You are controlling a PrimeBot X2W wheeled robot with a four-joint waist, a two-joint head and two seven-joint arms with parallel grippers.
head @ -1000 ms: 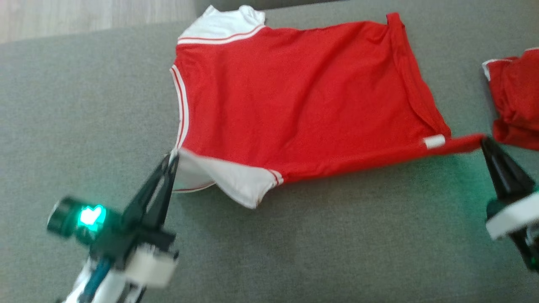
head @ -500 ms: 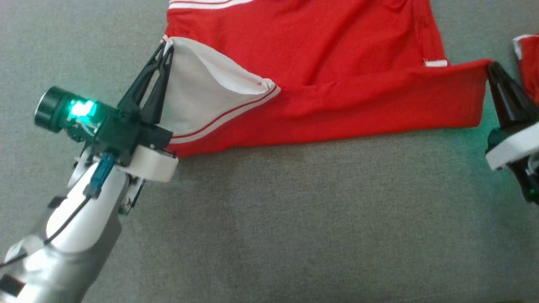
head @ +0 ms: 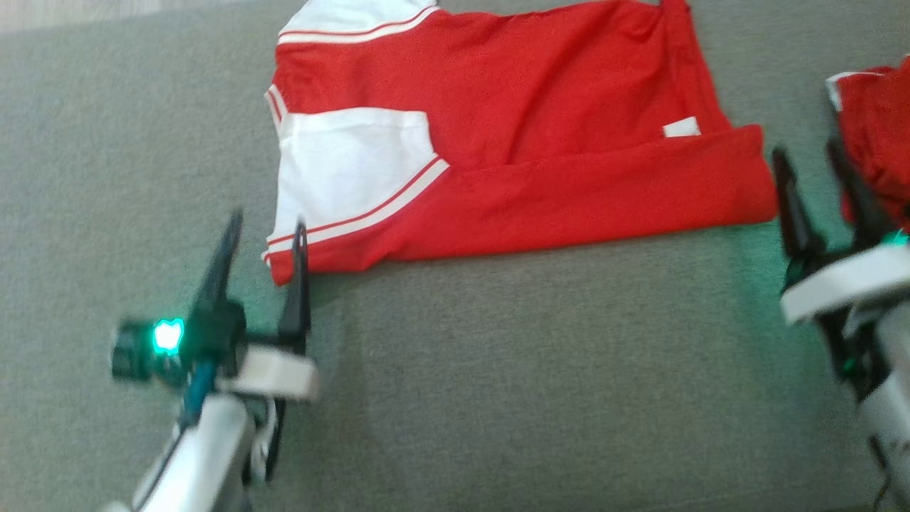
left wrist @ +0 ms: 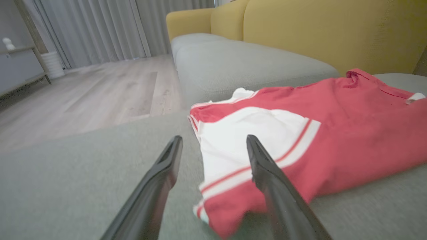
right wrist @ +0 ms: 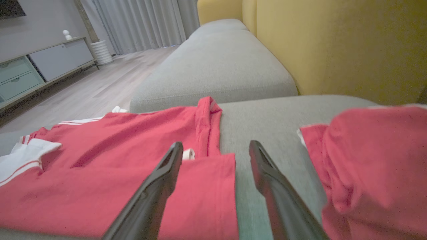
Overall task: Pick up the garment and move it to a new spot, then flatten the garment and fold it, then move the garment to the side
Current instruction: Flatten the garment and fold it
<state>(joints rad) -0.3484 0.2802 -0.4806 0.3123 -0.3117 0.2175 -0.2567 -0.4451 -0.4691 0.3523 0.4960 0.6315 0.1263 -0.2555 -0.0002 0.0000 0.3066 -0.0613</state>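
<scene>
Left end effector (head: 267, 222) spread apart, empty, at near-left corner of garment (head: 533, 142), part-folded across sofa cushion (head: 498, 391). Right end effector (head: 805, 151) likewise apart beside right hem. Could snag fold if dragged, or grab neighbouring red cloth (head: 878, 142).

No readable text, brand or number.
The red and white garment (head: 540, 142) carries a small white tag (head: 681, 128) by its right hem. The tag looks blank, though the head view is too soft to be sure, and the closer wrist views show no letters on it either. The white stripes (head: 370, 208) along the near sleeve are plain trim, not lettering. The green light (head: 168, 334) on the left arm glows as a blur with no legible sign.
</scene>
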